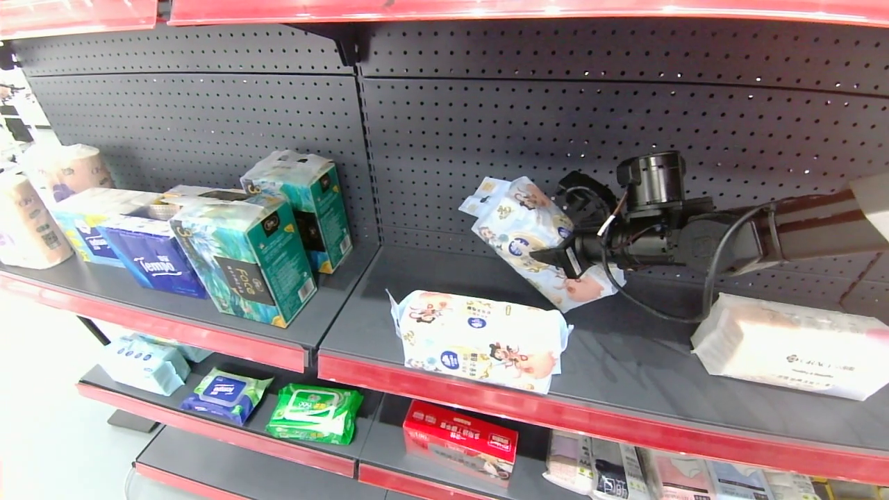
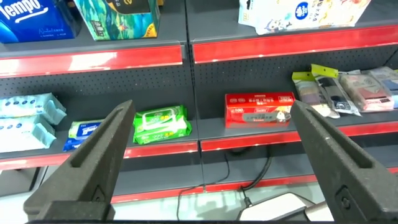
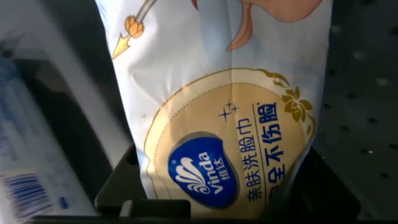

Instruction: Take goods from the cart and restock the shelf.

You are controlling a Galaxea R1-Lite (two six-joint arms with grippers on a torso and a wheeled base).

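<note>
Currently R gripper (image 1: 566, 260) is clamped on 1 tissue pack (image 1: 531, 232), tilted over the shelf (image 1: 625, 361) by the back panel (image 1: 486, 125), L gripper (image 2: 212, 109) spread empty; if I release from here I'd expect it to topple onto the 2nd pack (image 1: 479, 340) in front.

Right gripper (image 1: 566, 262) clamped (arm outstretched), left gripper (image 2: 211, 112) agape

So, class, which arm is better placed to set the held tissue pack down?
Right: the right gripper grips the tissue pack at the shelf; the left gripper, open, faces lower shelves.
</note>
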